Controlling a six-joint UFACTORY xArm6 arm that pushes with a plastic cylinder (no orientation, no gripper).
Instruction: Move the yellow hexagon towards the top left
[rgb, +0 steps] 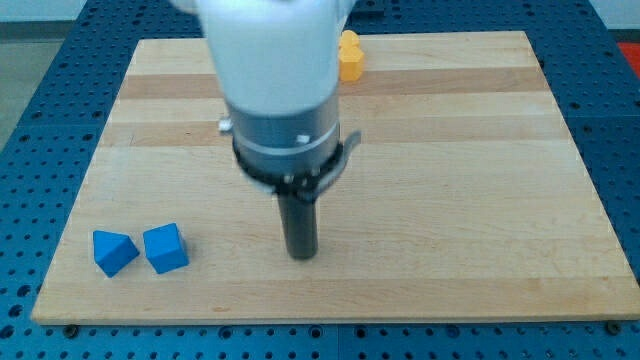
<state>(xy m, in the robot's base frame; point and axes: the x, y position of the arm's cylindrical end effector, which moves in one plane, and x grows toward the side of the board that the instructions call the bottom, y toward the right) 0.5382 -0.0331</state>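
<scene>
The yellow hexagon (350, 56) sits near the board's top edge, a little right of the middle, its left side hidden behind my arm. My tip (302, 256) rests on the board in the lower middle, far below the yellow block and well apart from it. The white and grey arm body (275, 90) rises above the rod and covers the upper middle of the view.
A blue triangular block (114, 251) and a blue cube (165, 248) lie side by side near the board's bottom left corner. The wooden board (480, 180) lies on a blue perforated table (615, 90).
</scene>
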